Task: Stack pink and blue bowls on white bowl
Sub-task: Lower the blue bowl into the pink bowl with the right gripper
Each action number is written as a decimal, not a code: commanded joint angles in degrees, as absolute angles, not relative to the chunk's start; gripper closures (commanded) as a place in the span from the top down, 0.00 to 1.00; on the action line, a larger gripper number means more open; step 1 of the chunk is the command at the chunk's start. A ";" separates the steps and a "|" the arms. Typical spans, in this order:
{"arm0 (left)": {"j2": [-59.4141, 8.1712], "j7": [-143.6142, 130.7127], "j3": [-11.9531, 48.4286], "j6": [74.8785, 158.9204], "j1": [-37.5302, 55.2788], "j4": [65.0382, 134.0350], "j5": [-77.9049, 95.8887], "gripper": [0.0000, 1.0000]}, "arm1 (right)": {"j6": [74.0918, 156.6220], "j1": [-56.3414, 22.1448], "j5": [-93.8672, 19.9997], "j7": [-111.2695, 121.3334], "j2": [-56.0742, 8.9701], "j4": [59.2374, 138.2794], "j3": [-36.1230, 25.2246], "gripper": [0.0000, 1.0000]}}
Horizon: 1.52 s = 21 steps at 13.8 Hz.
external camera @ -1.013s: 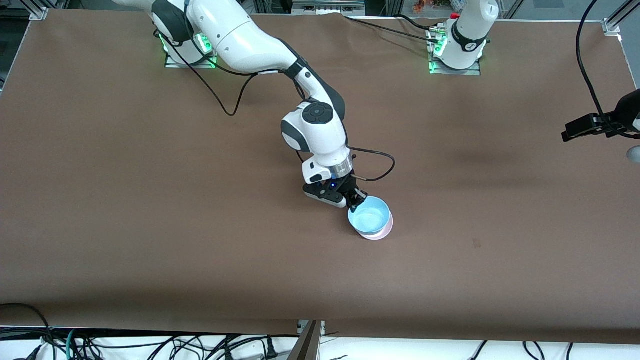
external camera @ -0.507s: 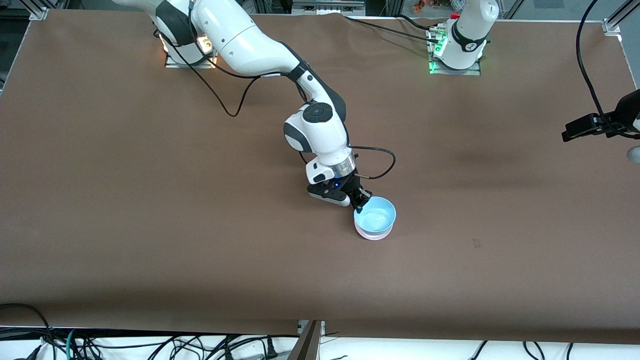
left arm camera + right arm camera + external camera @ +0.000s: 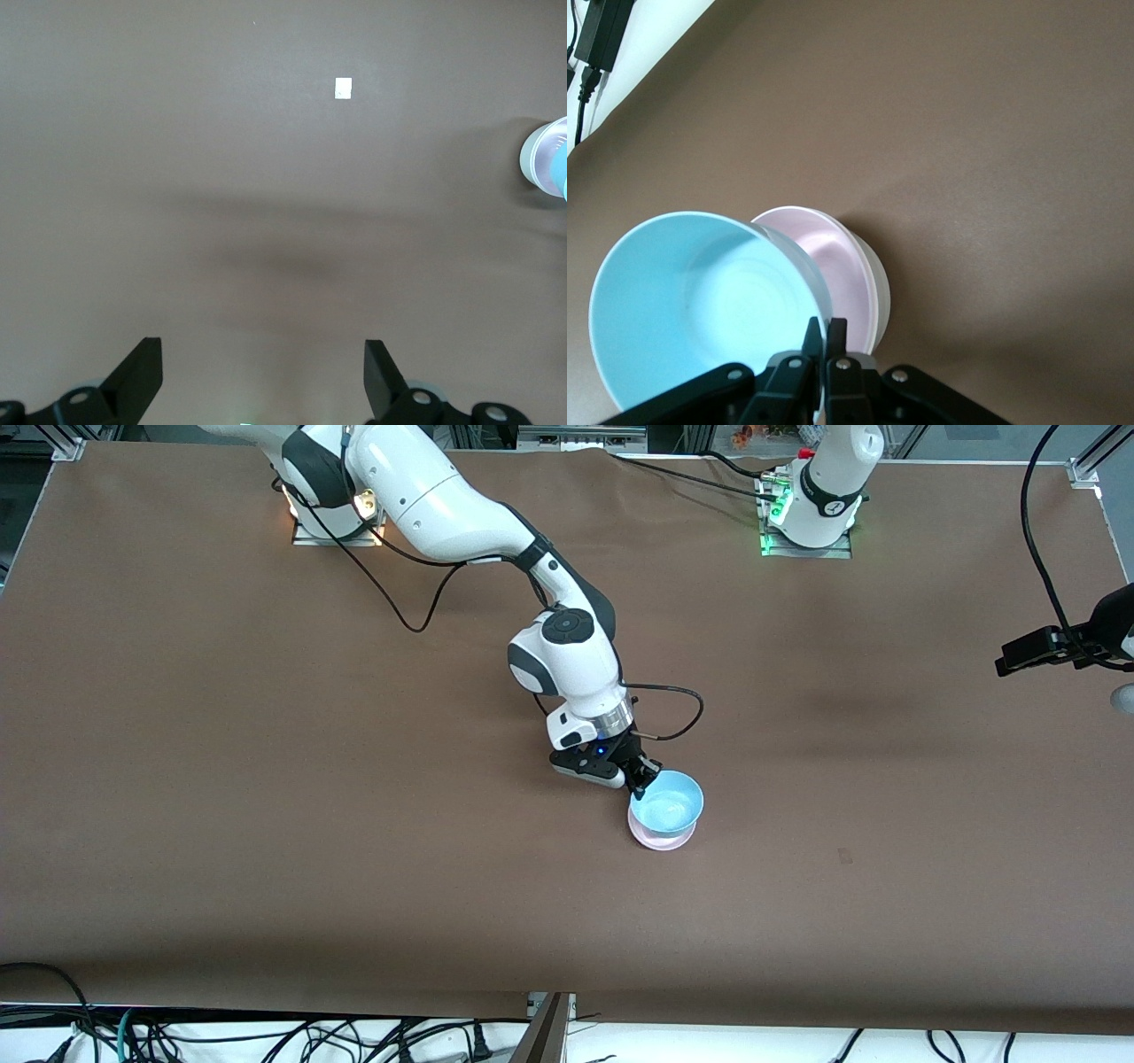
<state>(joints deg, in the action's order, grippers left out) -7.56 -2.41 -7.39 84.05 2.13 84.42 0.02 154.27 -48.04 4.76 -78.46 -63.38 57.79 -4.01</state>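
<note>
A: The right gripper (image 3: 640,778) has its jaws pinched on the rim of the blue bowl (image 3: 667,802), one finger inside and one outside — the right wrist view shows the two fingertips (image 3: 824,341) nearly touching with the thin rim between them.

B: And the left gripper (image 3: 264,376)?

A: Its jaws are spread wide over bare brown table (image 3: 266,779), toward the left arm's end. That arm waits. At the edge of its wrist view the bowls show only as a sliver, well apart from it.

B: So where does the blue bowl sit?

A: It hangs tilted over the pink bowl (image 3: 833,243), partly overlapping it but not nested. In the right wrist view the pink bowl's inside is still open to see beside the blue one, so the blue is not seated yet.

B: And the white bowl?

A: I judge it is under the pink one — a pale outer rim (image 3: 877,283) wraps the pink bowl in the right wrist view, and the left wrist view shows a whitish wall below the blue. From the front, only a pink edge (image 3: 660,841) shows under the blue bowl.

B: How far along, then?

A: Pink on white looks done. What remains is to centre the blue bowl, lower it level into the pink one and let go.
</note>
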 commanded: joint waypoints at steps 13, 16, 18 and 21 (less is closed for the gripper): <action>-8.44 -2.46 -7.47 83.32 1.76 82.79 0.53 1.00 | 156.09 -47.90 5.80 -75.94 -66.45 54.84 -5.45 0.26; -8.44 -2.46 -7.47 83.32 1.67 82.79 0.53 1.00 | 156.01 -47.72 5.80 -75.85 -66.36 54.76 -5.45 0.30; -8.44 -2.46 -7.47 83.32 1.76 82.88 0.53 1.00 | 155.66 -47.29 5.71 -75.76 -66.18 54.76 -5.10 0.30; -8.44 -2.46 -7.47 83.32 1.85 82.88 0.53 1.00 | 152.86 -46.41 5.54 -75.67 -65.05 54.76 -5.01 0.30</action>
<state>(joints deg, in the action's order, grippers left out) -7.77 -2.41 -7.46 84.05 1.98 84.42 0.02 155.42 -47.47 4.95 -76.13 -64.94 56.86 -5.46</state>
